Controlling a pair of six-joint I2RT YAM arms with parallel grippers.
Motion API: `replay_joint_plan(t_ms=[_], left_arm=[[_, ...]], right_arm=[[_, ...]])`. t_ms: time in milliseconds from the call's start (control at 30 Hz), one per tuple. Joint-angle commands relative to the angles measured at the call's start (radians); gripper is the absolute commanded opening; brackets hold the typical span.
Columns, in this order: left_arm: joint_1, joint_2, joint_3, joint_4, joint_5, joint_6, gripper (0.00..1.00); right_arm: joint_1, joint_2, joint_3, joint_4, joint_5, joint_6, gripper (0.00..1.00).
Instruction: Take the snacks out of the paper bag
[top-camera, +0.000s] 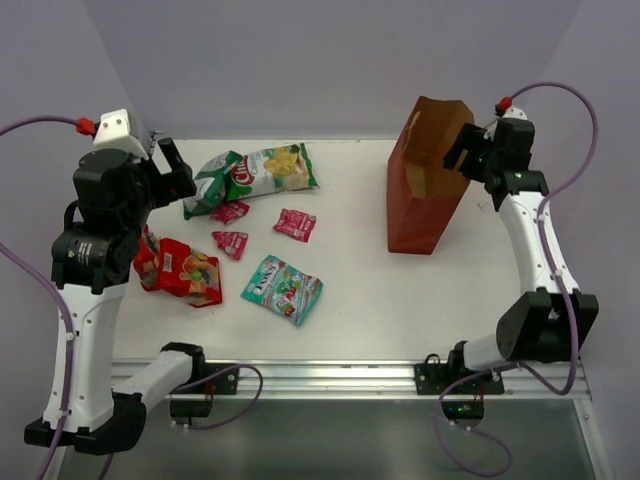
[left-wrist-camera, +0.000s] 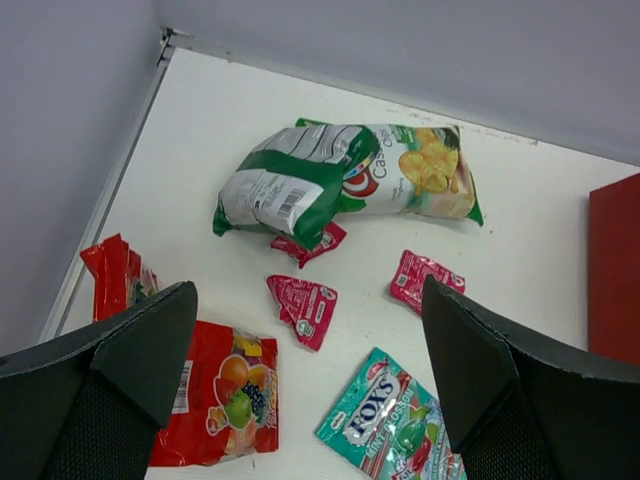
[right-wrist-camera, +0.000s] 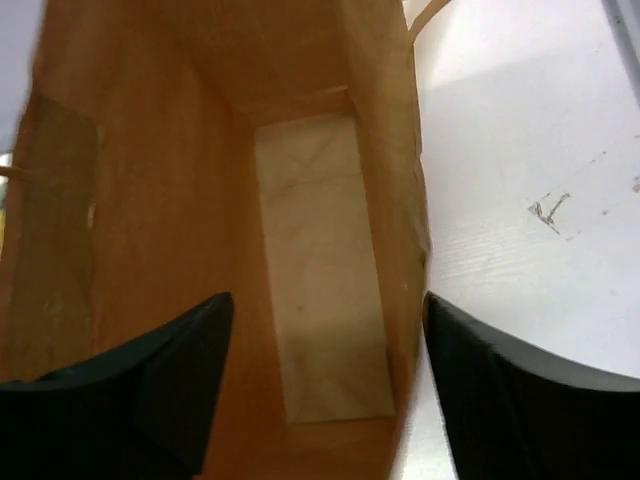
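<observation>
Left gripper (top-camera: 175, 170): raised over the far left of the white table (top-camera: 400, 300), jaws spread wide, holding nothing and touching nothing.
Right gripper (top-camera: 462, 152): poised at the mouth of the paper bag (top-camera: 425, 190) on the far right, jaws spread wide. One finger (right-wrist-camera: 150, 390) hangs inside the bag and the other (right-wrist-camera: 520, 400) outside its right wall. Whether either touches the paper cannot be told.
Top view: the snacks lie on the left half of the table, well apart from the bag. The green-white chip bag (top-camera: 255, 175) is farthest, the red-pink sachets (top-camera: 230, 211) (top-camera: 231, 242) (top-camera: 295, 223) sit just in front of it, the red packet (top-camera: 185, 272) lies near left beside the left arm, and the teal packet (top-camera: 282, 288) is nearest the middle.
Left wrist view: shows fruit printed on the red packet and "FOXS" lettering on the teal one. One sachet is tucked partly under the chip bag's near edge, which the top view leaves unclear.
Right wrist view: looks down into the bag.
Paper bag: stands upright, red-brown outside. Inside, only tan kraft walls and a pale floor panel show. A thin handle (right-wrist-camera: 430, 15) curves off the rim.
</observation>
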Motion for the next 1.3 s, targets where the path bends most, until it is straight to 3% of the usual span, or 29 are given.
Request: replay_joint_plan(t_ms=[0, 133, 367, 500, 700, 833, 1033, 1267], left_arm=[[0.008, 0.003, 0.075, 0.053, 0.039, 0.044, 1.0], [0.008, -0.003, 0.142, 0.063, 0.028, 0.067, 1.0], [0.008, -0.052, 0.29, 0.067, -0.001, 0.146, 1.0], [-0.002, -0.127, 0.343, 0.064, -0.041, 0.191, 1.0], [-0.031, -0.266, 0.305, 0.089, -0.081, 0.219, 1.0], [-0.057, -0.333, 0.287, 0.092, -0.163, 0.214, 1.0], [-0.101, -0.455, 0.177, 0.112, -0.222, 0.136, 1.0], [-0.166, -0.485, 0.08, 0.133, -0.297, 0.169, 1.0]], right_arm=[[0.0, -0.168, 0.048, -0.06, 0.026, -0.021, 0.82], [-0.001, -0.349, 0.067, -0.12, 0.084, -0.053, 0.99], [-0.001, -0.639, 0.128, -0.168, 0.1, -0.122, 0.99], [-0.001, -0.802, 0.1, -0.146, 0.222, -0.139, 0.99], [0.005, -1.017, 0.007, -0.028, 0.204, -0.147, 0.99], [0.037, -1.071, 0.022, -0.045, 0.227, -0.137, 0.99], [0.143, -1.204, -0.085, 0.073, 0.109, -0.211, 0.99], [0.2, -1.241, -0.145, 0.11, 0.176, -0.249, 0.99]])
